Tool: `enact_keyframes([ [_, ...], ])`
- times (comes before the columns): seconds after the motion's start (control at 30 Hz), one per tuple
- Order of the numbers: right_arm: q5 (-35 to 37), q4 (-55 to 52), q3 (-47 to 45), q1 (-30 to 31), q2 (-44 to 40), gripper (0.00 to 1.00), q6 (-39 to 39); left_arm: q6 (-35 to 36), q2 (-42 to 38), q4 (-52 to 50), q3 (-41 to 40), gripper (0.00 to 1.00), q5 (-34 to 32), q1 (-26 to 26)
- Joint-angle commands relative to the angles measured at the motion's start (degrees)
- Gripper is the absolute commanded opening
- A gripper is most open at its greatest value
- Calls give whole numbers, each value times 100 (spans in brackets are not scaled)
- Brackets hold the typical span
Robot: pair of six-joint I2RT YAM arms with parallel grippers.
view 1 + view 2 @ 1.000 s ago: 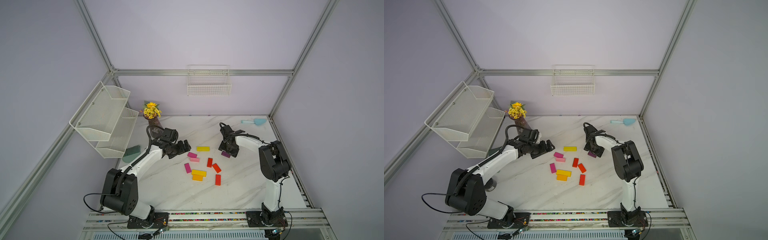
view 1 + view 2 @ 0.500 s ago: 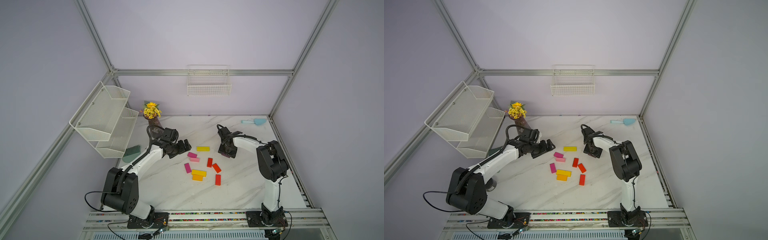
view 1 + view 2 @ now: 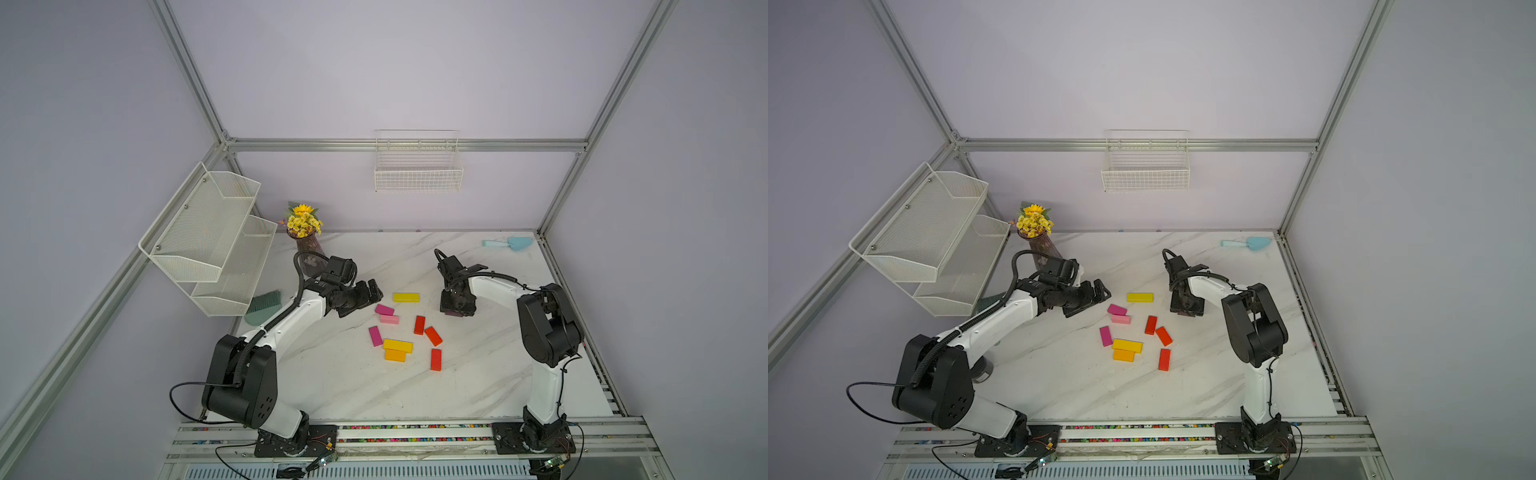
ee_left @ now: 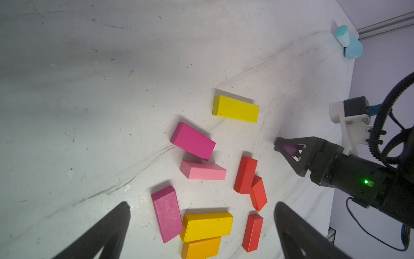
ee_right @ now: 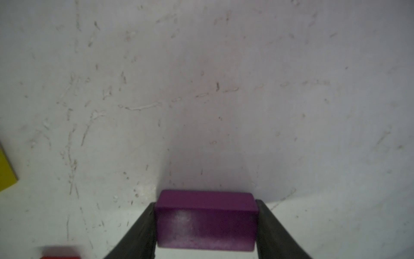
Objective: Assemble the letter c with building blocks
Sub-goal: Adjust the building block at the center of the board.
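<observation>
Both top views are looking down from high above the 6 o'clock edge of the bench (image 3: 332, 386), facing 12 o'clock and taking in the whole bench. The left wrist camera is looking low across the bench, near the blocks (image 4: 201, 170), toward the right gripper (image 4: 281, 146). The right wrist camera is sitting very close over the purple block (image 5: 206, 222) between its fingers (image 5: 143, 228). The top and left wrist views are sharing the yellow block (image 3: 406, 297) at 12 o'clock of the group.
</observation>
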Motion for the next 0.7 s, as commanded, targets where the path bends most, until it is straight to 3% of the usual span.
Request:
enact_keyframes([
  [0.0,-25,13,-82,33,-229,47,-458,-71,-135,128,-19,100,128,39],
  [0.33,-45,217,-223,27,-190,50,-761,-98,-219,119,-122,100,121,40],
  [0.67,-60,189,-276,25,-359,73,-608,-106,-237,115,-93,100,130,39],
])
